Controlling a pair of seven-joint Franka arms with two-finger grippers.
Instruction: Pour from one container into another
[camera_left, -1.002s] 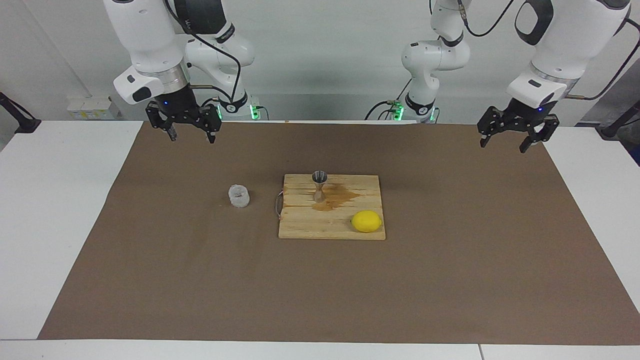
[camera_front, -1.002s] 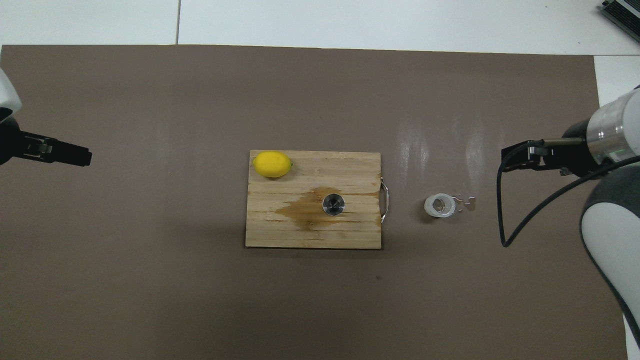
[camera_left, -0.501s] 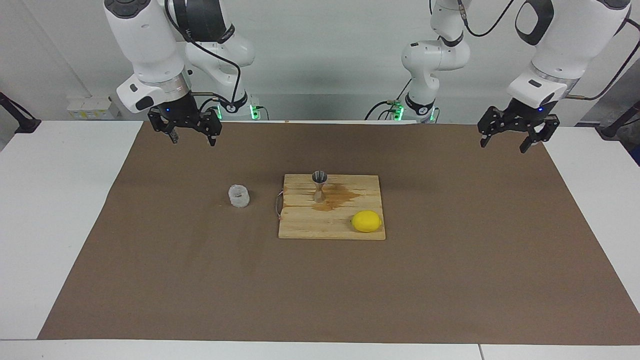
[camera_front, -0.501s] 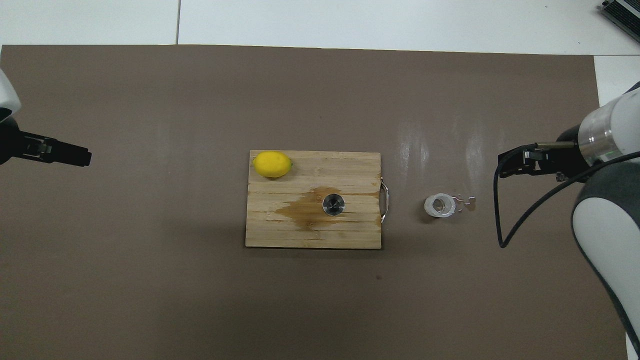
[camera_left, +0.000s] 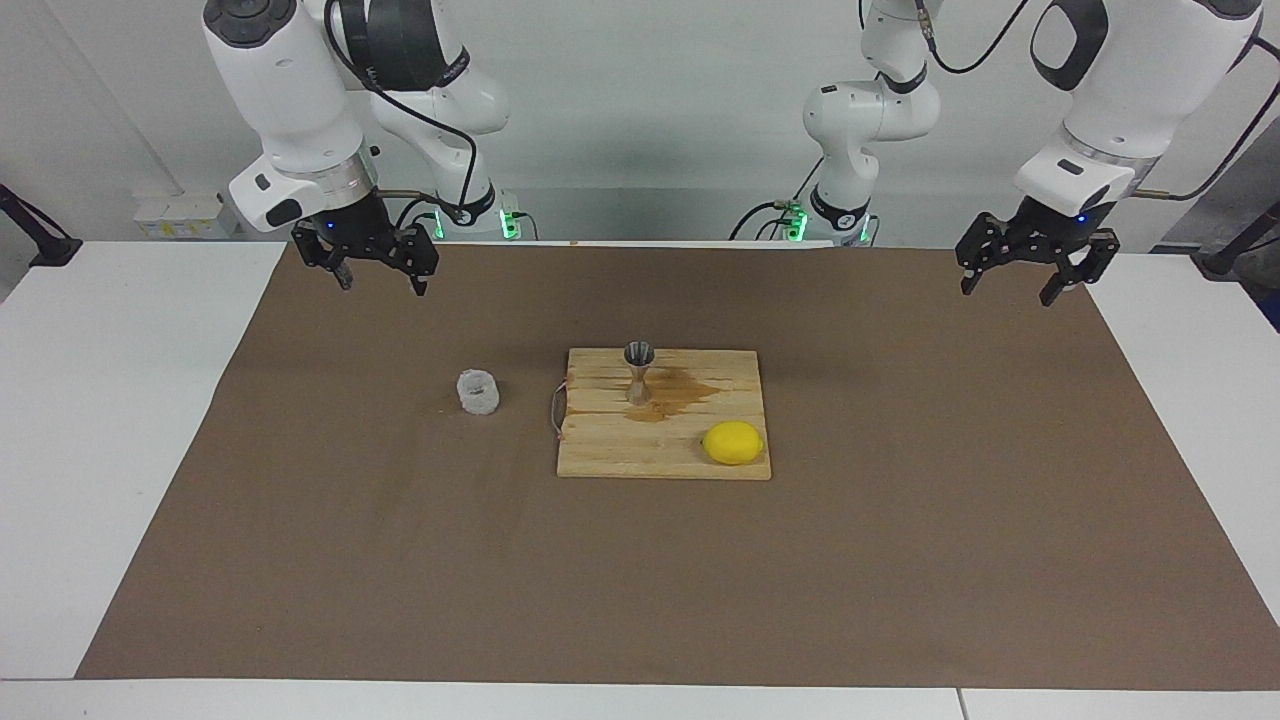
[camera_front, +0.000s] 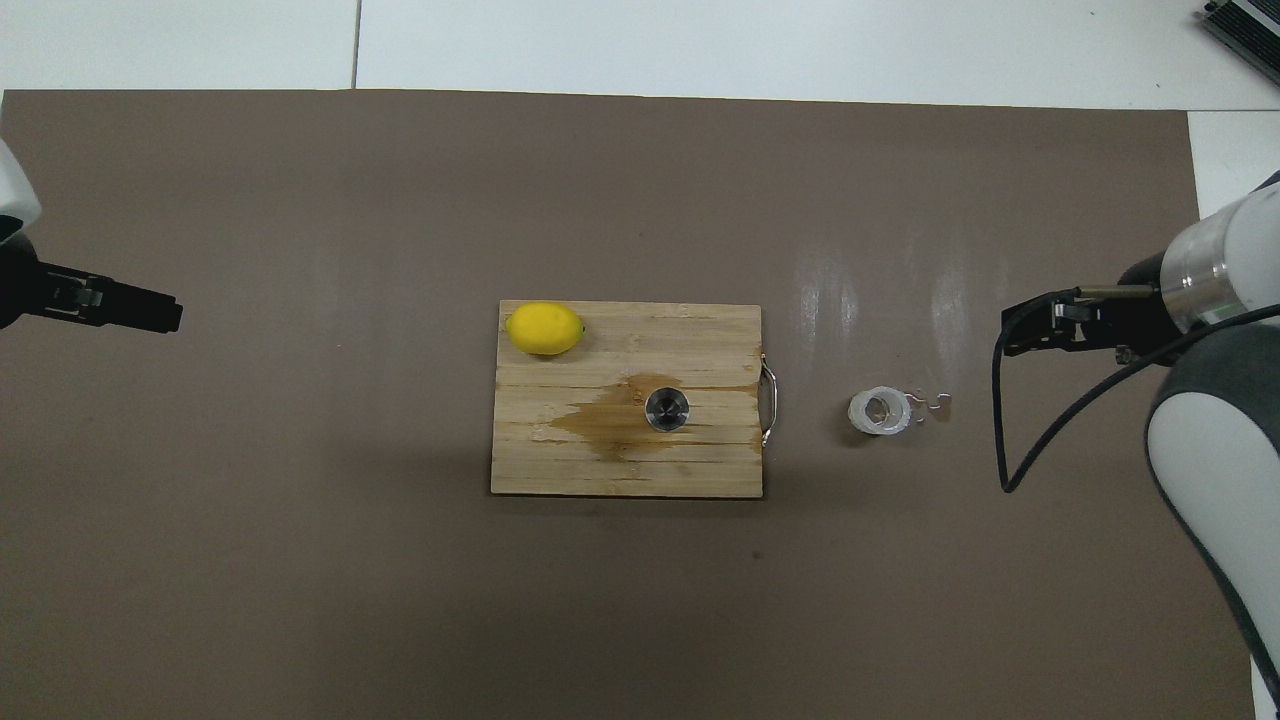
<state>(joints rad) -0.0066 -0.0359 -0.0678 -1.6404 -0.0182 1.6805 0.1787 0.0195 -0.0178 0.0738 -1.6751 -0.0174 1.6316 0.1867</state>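
The clear textured glass cup (camera_left: 478, 392) stands upright on the brown mat, beside the wooden board toward the right arm's end; it also shows in the overhead view (camera_front: 880, 411). The silver hourglass jigger (camera_left: 638, 371) stands upright on the board, in a wet brown stain (camera_front: 600, 420); from above I see its round mouth (camera_front: 667, 409). My right gripper (camera_left: 381, 285) is open and empty, up in the air over the mat near the robots' edge, apart from the cup; it also shows in the overhead view (camera_front: 1028, 333). My left gripper (camera_left: 1006, 292) waits open and empty over the mat's other end (camera_front: 150, 310).
The wooden cutting board (camera_left: 650, 460) lies mid-mat with its wire handle (camera_front: 769, 402) toward the cup. A yellow lemon (camera_left: 733, 442) sits on the board's corner farther from the robots (camera_front: 544, 328). A few small droplets (camera_front: 932, 403) lie beside the cup.
The right arm has shifted a little and its gripper sits slightly lower. The left arm, cup, jigger and lemon have not moved.
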